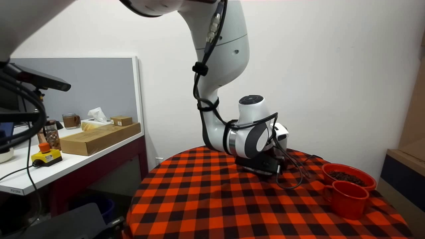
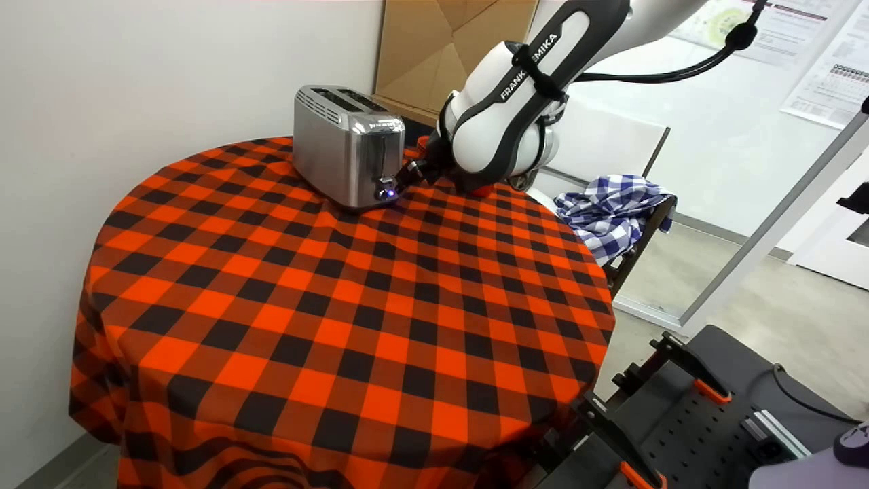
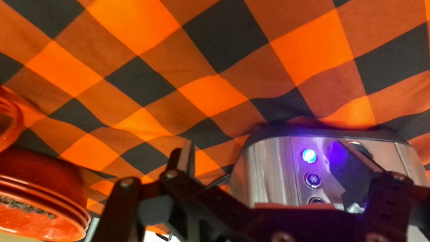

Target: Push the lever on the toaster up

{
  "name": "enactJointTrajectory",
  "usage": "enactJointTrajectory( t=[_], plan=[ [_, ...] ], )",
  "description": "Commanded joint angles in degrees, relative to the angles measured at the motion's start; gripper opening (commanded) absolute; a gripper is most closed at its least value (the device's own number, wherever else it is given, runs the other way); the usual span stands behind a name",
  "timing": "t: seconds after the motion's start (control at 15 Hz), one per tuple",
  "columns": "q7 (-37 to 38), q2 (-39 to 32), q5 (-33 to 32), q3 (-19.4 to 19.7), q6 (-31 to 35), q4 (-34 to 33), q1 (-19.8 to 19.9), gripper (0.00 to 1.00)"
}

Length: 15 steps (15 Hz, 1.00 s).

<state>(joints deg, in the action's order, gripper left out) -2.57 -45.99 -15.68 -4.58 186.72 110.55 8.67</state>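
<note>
The silver toaster (image 2: 329, 146) stands upright on the checkered cloth near the wall in an exterior view. Its lever (image 2: 385, 183) appears low on the end face, beside a blue light. My gripper (image 2: 407, 178) is close against that end face; contact cannot be told. In the wrist view the toaster (image 3: 268, 168) shows base upward, with a lit button (image 3: 309, 156) and several others. My gripper (image 3: 265, 151) is open there, one finger beside the toaster and one before its end face, partly covering a dark dial. The lever is not clearly visible there. The arm largely hides the toaster elsewhere.
A red mug (image 1: 350, 200) and a red bowl (image 1: 367, 181) with dark pellets stand beside the arm; the bowl (image 3: 43, 201) also shows in the wrist view. The wall (image 2: 204, 68) is behind the toaster. A cable (image 1: 300, 176) loops below the wrist.
</note>
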Motion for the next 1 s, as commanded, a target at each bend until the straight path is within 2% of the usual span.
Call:
enactJointTrajectory(
  t=[0.0,0.47,0.93],
  plan=[
    [-2.46,-1.91,2.56,0.52,-2.71,-3.02,-1.08,1.0],
    [-2.5,-3.98,3.74,0.86,-4.01,-5.52,-1.2,1.0],
    [-1.47,-6.26,6.29,1.2,1.74,-6.95,-2.12,1.0]
  ],
)
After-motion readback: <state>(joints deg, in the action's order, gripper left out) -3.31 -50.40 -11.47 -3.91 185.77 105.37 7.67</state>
